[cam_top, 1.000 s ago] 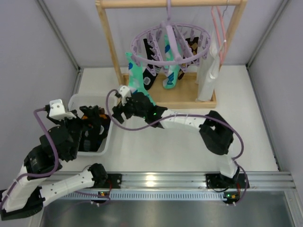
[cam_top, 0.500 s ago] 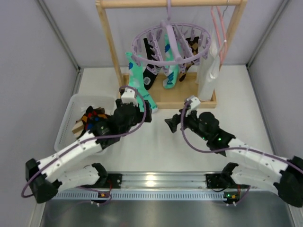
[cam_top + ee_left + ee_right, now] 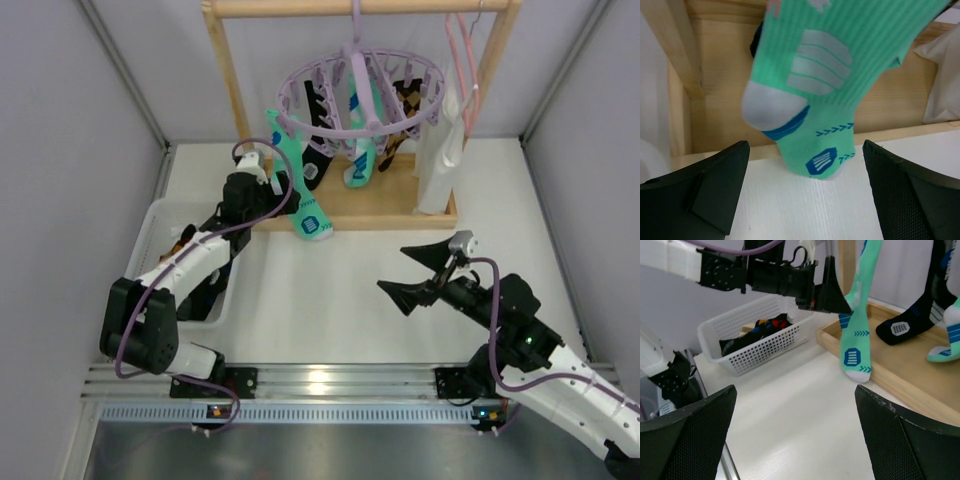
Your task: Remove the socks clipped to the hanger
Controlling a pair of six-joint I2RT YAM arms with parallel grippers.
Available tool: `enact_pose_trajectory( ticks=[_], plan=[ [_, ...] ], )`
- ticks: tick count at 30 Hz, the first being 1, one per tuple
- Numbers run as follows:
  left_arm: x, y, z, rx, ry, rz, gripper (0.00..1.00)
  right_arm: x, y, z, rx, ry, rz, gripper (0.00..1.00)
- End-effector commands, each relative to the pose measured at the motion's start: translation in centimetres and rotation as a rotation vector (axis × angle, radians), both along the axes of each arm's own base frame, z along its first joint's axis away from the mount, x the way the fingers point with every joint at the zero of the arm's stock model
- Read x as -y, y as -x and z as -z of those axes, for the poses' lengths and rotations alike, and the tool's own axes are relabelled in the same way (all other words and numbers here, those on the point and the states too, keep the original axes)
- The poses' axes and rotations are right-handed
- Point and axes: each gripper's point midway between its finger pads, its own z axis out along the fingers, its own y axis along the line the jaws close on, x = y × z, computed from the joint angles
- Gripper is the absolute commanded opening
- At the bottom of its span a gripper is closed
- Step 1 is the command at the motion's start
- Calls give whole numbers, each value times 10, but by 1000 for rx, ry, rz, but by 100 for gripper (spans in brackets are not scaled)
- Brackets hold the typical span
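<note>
Viewing from above, we see the right end effector nearest the arm bases, poised over the bare white counter with its two fingers spread wide and nothing between them. To the left sits a white mesh basket, which holds a few dark socks with coloured patches. The left arm stretches past the basket toward the wooden rack. Its left end effector also has its fingers wide apart, and we find it gripping nothing. Directly ahead of that gap hangs the mint-green sock, with pale patches and a blue emblem near the toe. Its toe dangles at the front edge of the rack's wooden base, just above the counter. Farther back, the round lilac hanger hangs from the rack's top bar. We see the mint-green sock clipped at its left rim, alongside a black sock, a second green sock and a brown argyle sock. At the right, a white garment hangs from a thin pink hanger.
</note>
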Motion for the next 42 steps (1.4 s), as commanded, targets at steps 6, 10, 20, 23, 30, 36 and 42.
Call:
enact_pose_trajectory(
  ticks=[6,10,20,23,30,36,42],
  plan=[
    [-11,-37,-25,149,40,63,98,-17,13,8,4,66,-131,97],
    [-9,-62,-26,179,102,122,98,-25,20,4,13,67,-194,97],
    [-2,-79,-44,278,142,185,47,-28,28,0,24,66,-243,95],
    [-2,-76,-52,305,165,177,1,-27,28,-1,27,67,-235,94],
    [-13,-41,-62,325,198,82,0,-19,23,-10,41,37,-180,94],
    [4,30,-67,400,129,-25,0,-2,2,-24,-2,-58,-19,93],
    [33,101,-90,503,135,19,0,15,-3,-43,-23,-117,71,93]
  ],
)
